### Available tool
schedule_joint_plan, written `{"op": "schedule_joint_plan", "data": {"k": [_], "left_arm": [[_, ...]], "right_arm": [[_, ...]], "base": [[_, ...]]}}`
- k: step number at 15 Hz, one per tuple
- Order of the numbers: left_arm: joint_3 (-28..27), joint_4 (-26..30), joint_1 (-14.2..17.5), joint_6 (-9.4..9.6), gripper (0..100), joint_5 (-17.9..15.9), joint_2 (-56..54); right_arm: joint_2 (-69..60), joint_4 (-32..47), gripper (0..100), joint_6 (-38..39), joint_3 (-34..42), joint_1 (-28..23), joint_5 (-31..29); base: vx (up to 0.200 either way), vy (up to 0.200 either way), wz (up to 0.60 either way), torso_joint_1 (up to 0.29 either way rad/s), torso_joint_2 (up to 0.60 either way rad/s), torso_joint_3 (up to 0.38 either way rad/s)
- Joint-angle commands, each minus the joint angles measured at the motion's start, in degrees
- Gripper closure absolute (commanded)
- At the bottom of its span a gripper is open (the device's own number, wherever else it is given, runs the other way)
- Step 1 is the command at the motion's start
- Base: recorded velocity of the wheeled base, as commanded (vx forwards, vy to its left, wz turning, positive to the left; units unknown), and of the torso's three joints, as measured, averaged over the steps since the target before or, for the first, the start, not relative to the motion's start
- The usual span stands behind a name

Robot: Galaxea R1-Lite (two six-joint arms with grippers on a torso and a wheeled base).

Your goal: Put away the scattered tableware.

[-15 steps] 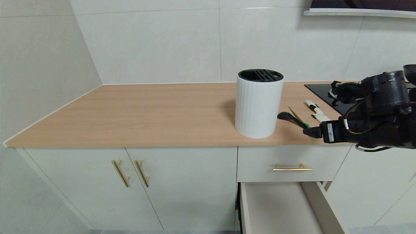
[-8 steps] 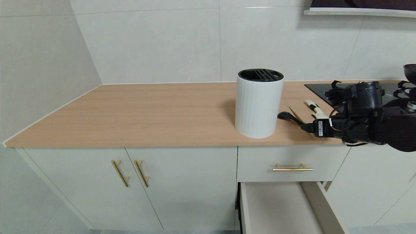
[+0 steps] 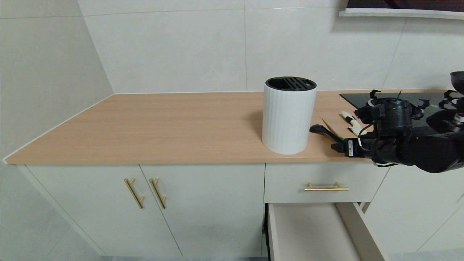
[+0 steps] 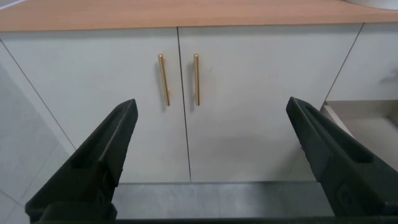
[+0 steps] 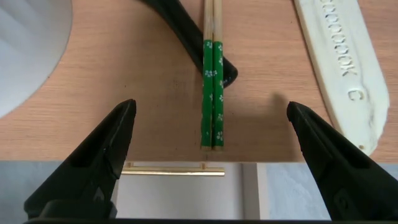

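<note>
- Now, the wooden countertop [image 3: 163, 127] bears the scattered tableware; in the head view an open drawer [image 3: 308, 232] waits at 6 o'clock from the holder.
- The white ribbed holder [image 3: 288, 119] stands upright, with a black slotted top.
- The right gripper [image 3: 338, 148] hovers at 3 o'clock from the holder, jaws spread wide, gripping nothing; the left gripper [image 4: 211, 155], equally wide and empty, faces the cabinet doors [image 4: 186, 106].
- I judge the step to be the approach to a first pick; next it should descend and close across both chopsticks [image 5: 212, 81] together.
- A white utensil [image 3: 349, 120] lies at 3 o'clock from them in the head view; a black utensil [image 5: 180, 34] lies partly under them.
- The chopsticks, pale wood with green flowered ends, lie side by side, touching, between the right fingers.
</note>
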Motion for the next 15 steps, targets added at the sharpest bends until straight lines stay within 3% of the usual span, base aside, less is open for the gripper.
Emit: {"op": "schedule_joint_plan", "data": {"k": [1,7,8,15], "left_arm": [[0.0,0.0,0.0,-0.01,0,0.0,0.1],[0.0,0.0,0.0,-0.01,0,0.0,0.1],[0.0,0.0,0.0,-0.01,0,0.0,0.1],[0.0,0.0,0.0,-0.01,0,0.0,0.1]], "right_arm": [[0.4,-0.1,0,0.0,0.0,0.0,0.0],[0.8,-0.1,0,0.0,0.0,0.0,0.0],[0.9,-0.1,100,0.1,0.0,0.1,0.0],[0.7,-0.1,100,0.0,0.3,0.2,0.0]], "base": [[0.000,0.000,0.00,0.000,0.00,0.000],[0.000,0.000,0.00,0.000,0.00,0.000],[0.000,0.000,0.00,0.000,0.00,0.000],[0.000,0.000,0.00,0.000,0.00,0.000]]}}
